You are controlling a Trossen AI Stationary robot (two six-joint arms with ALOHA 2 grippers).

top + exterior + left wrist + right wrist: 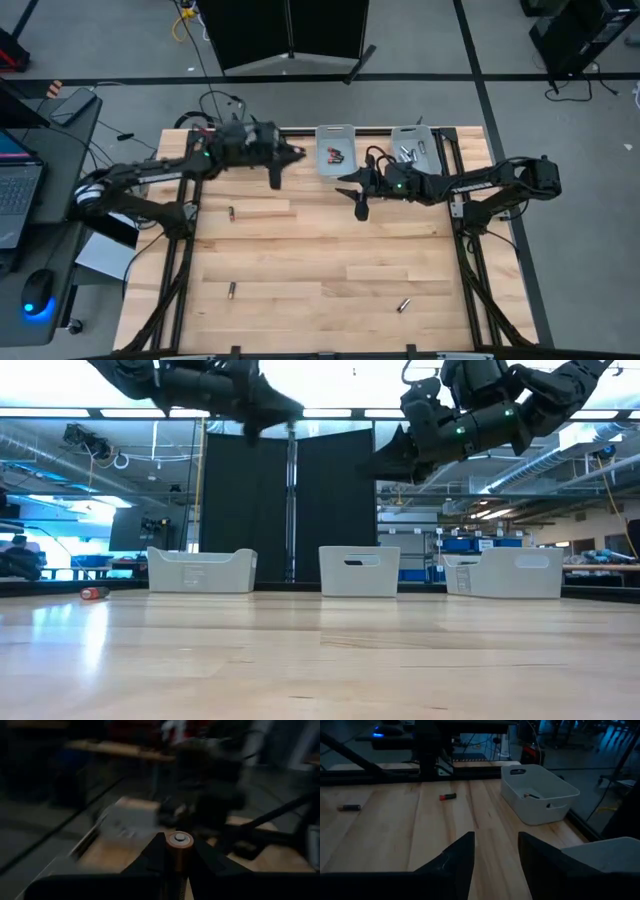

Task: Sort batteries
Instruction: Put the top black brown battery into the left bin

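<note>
My left gripper [288,157] is raised above the table's far side, just left of a white bin [335,150] that holds black-and-red batteries. It is shut on a copper-topped battery [178,855]. My right gripper [357,197] hangs open and empty above the table's middle, its fingers [462,857] apart. Loose batteries lie on their sides on the wood at the left [231,213], near left [231,290] and near right [404,304]. A second bin [412,148] holds silver-grey batteries. My left gripper pinches the battery between its two fingers. The battery lies along the fingers, and its copper end with the silver terminal [179,839] faces back toward the wrist camera between the fingertips. It is lifted clear of the table.
The low view shows three white bins in a row along the far edge [202,570] [359,570] [510,572] and one battery [93,593] at the left. The right wrist view shows a bin [540,792] and two batteries [448,796] [349,807] on the wood.
</note>
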